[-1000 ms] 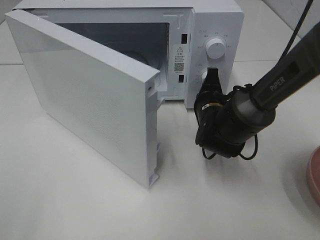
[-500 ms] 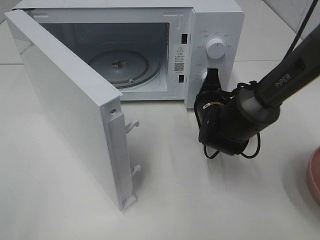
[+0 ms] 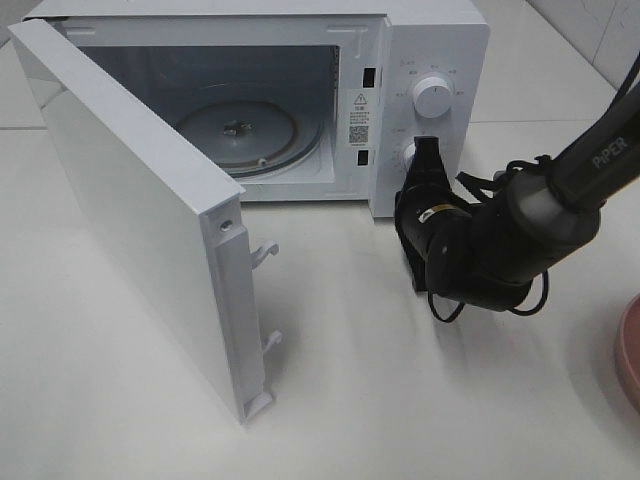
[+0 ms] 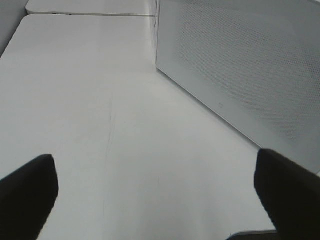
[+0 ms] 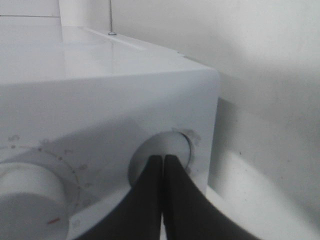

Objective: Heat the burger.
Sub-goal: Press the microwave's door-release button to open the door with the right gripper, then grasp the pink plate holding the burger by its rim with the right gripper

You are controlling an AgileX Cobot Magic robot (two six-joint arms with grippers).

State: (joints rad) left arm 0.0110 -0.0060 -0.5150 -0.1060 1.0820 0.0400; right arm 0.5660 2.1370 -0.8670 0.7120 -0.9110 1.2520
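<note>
- The burger is in none of my views. The only hint is a pink plate point(image 3: 630, 350) whose rim is cut off at the right edge of the high view, so I judge the burger lies off that way, on the near side and to the right of my right end effector point(image 3: 428, 152).
- That end effector is pressed together, with its dark tapered tips against the round lower control point(image 5: 172, 147) of the microwave point(image 3: 430, 40).
- My left end effector point(image 4: 155, 165) is spread wide and holds nothing, well above the worktop point(image 4: 100, 110) beside the perforated door point(image 3: 130, 220).
- My right arm looks the nearer to the plate.
- The door stands wide open. The turntable point(image 3: 240, 130), a ribbed glass disc, is bare.
- The microwave casing is smooth, glossy white plastic with rounded corners. The worktop is matt white.
</note>
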